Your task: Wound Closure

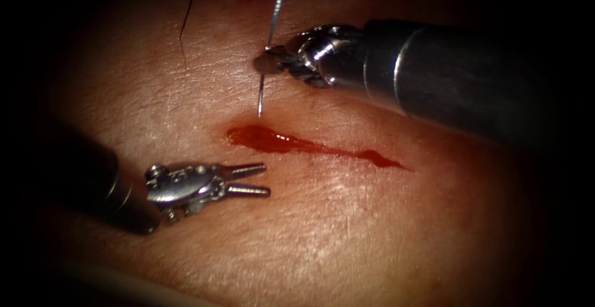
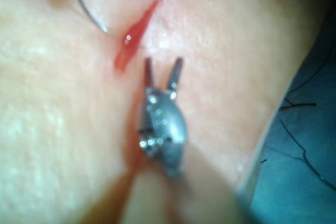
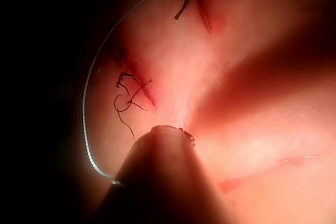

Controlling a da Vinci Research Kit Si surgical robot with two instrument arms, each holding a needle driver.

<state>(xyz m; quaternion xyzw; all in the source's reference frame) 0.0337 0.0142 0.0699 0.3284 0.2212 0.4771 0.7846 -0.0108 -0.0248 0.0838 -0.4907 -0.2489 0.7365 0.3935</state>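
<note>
Needle (image 1: pixel 270 40) upright, tip toward cut (image 1: pixel 310 144)

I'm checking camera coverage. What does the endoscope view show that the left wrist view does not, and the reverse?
Endoscope view: the right gripper shut on the needle some way back from its tip, above the cut's left end, needle not in the tissue. Left wrist view: blue cloth with loose dark threads beside the tissue. Both: the left gripper open, holding nothing, near the cut and its red fluid, plus the needle's tip.
</note>
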